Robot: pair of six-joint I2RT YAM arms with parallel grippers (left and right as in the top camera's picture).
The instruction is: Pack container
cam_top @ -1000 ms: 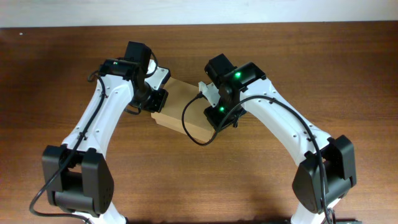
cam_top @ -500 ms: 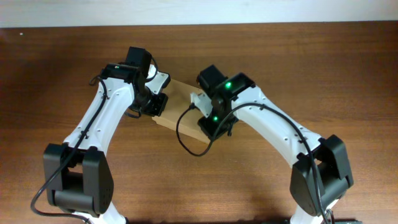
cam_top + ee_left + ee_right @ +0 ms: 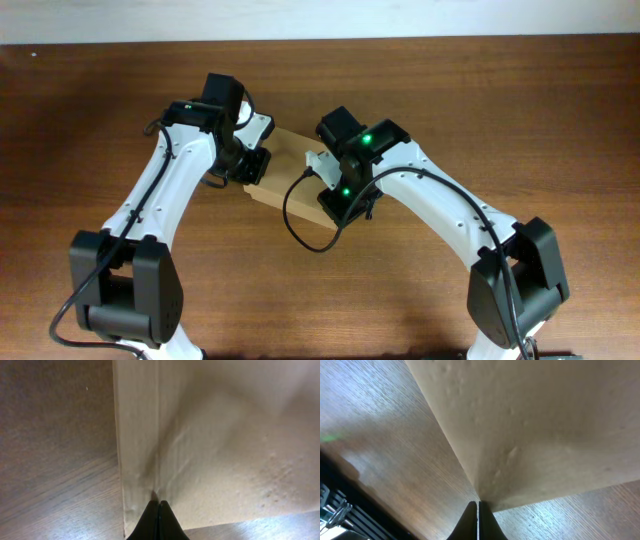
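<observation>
The container [image 3: 290, 170] is a plain tan cardboard box lying closed on the wooden table between my two arms. My left gripper [image 3: 252, 165] is shut and empty, its tips pressed on the box's left end near a crease [image 3: 159, 502]. The box fills most of the left wrist view [image 3: 215, 435]. My right gripper [image 3: 340, 200] is shut and empty, its tips touching the box's lower right corner [image 3: 479, 502]. The box top fills about half of the right wrist view [image 3: 535, 425]. Whatever is inside is hidden.
The brown wooden table [image 3: 500, 120] stretches around the box. A pale wall edge [image 3: 320, 18] runs along the far side. The right arm's black cable [image 3: 298, 215] loops over the box's front.
The right arm moved left and inward onto the box. The left arm barely moved. In the last half second nothing visibly changed.
</observation>
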